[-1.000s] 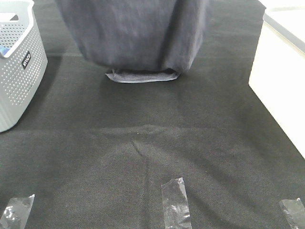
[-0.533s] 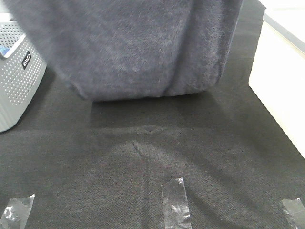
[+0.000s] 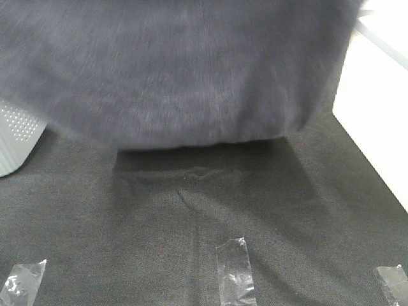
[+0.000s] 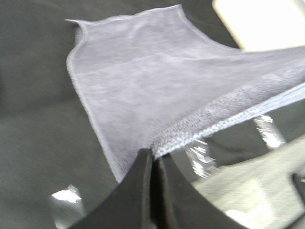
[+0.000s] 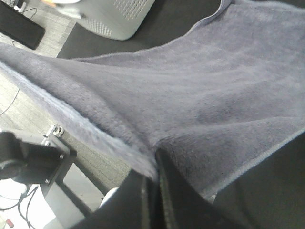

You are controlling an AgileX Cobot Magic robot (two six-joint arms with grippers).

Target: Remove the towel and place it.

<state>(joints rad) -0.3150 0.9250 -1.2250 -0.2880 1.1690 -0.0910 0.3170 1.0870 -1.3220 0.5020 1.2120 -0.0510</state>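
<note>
- Now, in the high view, the towel [image 3: 191, 70] hangs in the air as a wide, blurred sheet across the top. Its lower edge seems clear of the table [image 3: 191, 217], and it hides most of the basket [image 3: 16, 143]. Neither arm shows here.
- In the left wrist view, the left fingers [image 4: 142, 174] are pressed together on the stitched hem of the towel [image 4: 143, 90], near a corner. The cloth stretches away from them above the table [image 4: 28, 119].
- In the right wrist view, the right fingers [image 5: 140, 191] are pinched shut on the edge of the towel [image 5: 205, 81]. It sags away from them in a shallow fold, and the basket [image 5: 114, 14] stands beyond it.
- The towel looks soft, limp and light. The terry pile should grip well, so slipping seems unlikely. The hem near the corners is the sensible hold, since it keeps the sheet spread.
- Judging by the spread cloth, both arms are raised and set well apart, with one long edge carried between them.
</note>
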